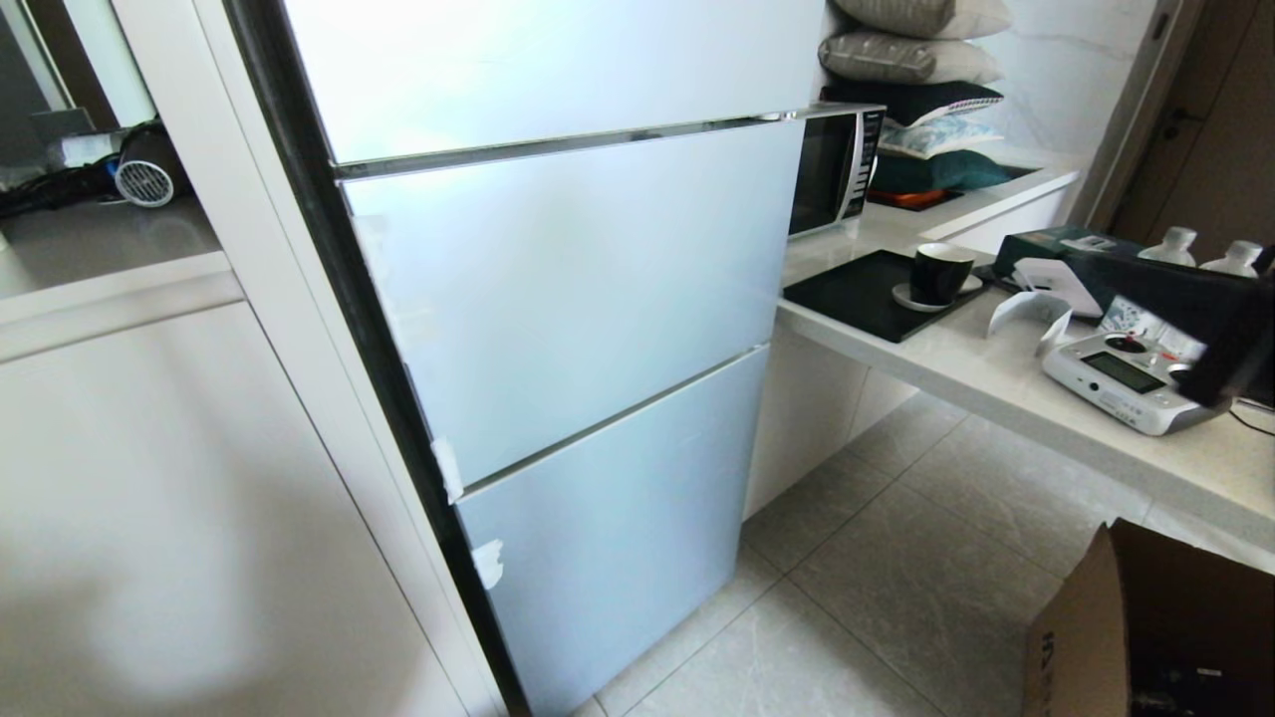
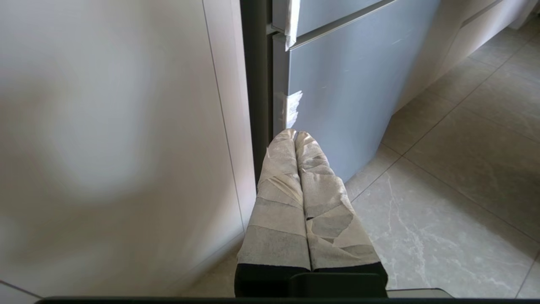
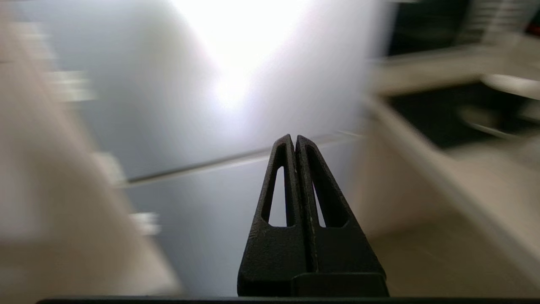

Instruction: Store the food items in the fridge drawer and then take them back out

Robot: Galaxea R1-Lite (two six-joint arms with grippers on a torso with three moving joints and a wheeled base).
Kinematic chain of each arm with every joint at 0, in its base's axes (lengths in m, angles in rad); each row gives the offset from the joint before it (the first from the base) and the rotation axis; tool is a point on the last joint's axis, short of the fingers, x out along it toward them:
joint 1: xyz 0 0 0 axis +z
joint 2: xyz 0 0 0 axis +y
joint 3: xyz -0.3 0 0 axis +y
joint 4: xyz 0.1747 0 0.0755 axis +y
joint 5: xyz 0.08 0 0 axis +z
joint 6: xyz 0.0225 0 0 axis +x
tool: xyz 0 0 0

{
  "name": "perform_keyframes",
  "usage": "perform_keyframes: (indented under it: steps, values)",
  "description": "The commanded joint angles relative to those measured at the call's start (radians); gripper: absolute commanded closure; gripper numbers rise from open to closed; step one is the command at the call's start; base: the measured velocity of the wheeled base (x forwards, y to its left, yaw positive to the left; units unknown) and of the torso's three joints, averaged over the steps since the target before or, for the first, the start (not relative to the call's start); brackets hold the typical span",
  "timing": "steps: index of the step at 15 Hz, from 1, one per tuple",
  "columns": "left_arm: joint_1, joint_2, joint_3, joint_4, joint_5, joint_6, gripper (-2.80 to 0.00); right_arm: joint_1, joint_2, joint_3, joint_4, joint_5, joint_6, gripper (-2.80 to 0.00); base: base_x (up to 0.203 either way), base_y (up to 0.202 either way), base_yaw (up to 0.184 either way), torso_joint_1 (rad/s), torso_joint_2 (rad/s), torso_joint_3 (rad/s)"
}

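The fridge (image 1: 578, 299) stands shut in front of me: three pale blue-grey door panels stacked one above the other, with a bright handle strip (image 1: 558, 144) along the top of the middle panel and a thin seam (image 1: 608, 413) between the middle and lowest panels. The fridge drawer and the food items are not visible in any view; I judge they lie behind these panels, so nothing can be stored until a panel is opened.

Right pincer (image 3: 294, 137): fingers together, holding nothing. It points at the fridge front, tips aimed just above the middle-to-lowest seam. That view is smeared, so I cannot tell how near the panel is; no contact is visible.

Left pincer (image 2: 295, 133): tape-wrapped fingers (image 2: 278, 202) together, holding nothing. It hangs low, aimed at the left edge of the lowest panel (image 2: 346, 97), close to the tape scrap (image 2: 293, 109) on that edge.

Governing relation: the seam and the handle strip both run left to right across the fridge, rising slightly toward the far right. Any opening edge therefore lies crosswise to my right pincer's pointing direction and straight ahead of it. I judge the right arm better placed for the opening move. The surface (image 1: 996, 368) with the microwave (image 1: 832, 164) lies to the right of the fridge.
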Motion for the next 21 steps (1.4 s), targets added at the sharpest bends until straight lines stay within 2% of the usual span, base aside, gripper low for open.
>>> perform_keyframes:
  steps: [1, 2, 5, 7, 9, 12, 21]
  values:
    - [0.001, 0.002, 0.0, 0.001, 0.001, 0.0, 0.0, -0.164, -0.486, 0.147, 0.209, -0.04, -0.023, 0.0, 0.0, 0.0, 0.0, 0.0, 0.0, 0.0]
    - [0.001, 0.002, 0.0, 0.001, 0.001, 0.0, 0.0, -0.212, -0.616, 0.216, 0.298, -0.043, -0.035, 0.0, 0.0, 0.0, 0.0, 0.0, 0.0, 0.0]
    - [0.002, 0.002, 0.0, 0.001, 0.001, 0.0, 0.0, -0.312, -0.947, 0.553, 0.515, 0.008, -0.089, 0.0, 0.0, 0.0, 0.0, 0.0, 0.0, 0.0]
    - [0.001, 0.002, 0.0, 0.001, 0.001, 0.0, 0.0, -0.348, -1.07, 0.65, 0.593, 0.069, -0.106, 0.0, 0.0, 0.0, 0.0, 0.0, 0.0, 0.0]
    - [0.001, 0.002, 0.0, 0.001, 0.001, 0.0, 0.0, -0.372, -1.071, 0.674, 0.631, 0.081, -0.101, 0.0, 0.0, 0.0, 0.0, 0.0, 0.0, 0.0]
    - [0.001, 0.002, 0.0, 0.001, 0.001, 0.0, 0.0, -0.372, -1.071, 0.675, 0.63, 0.07, -0.043, 0.0, 0.0, 0.0, 0.0, 0.0, 0.0, 0.0]
    - [0.001, 0.002, 0.0, 0.001, 0.001, 0.0, 0.0, -0.372, -1.071, 0.675, 0.63, 0.07, -0.043, 0.0, 0.0, 0.0, 0.0, 0.0, 0.0, 0.0]
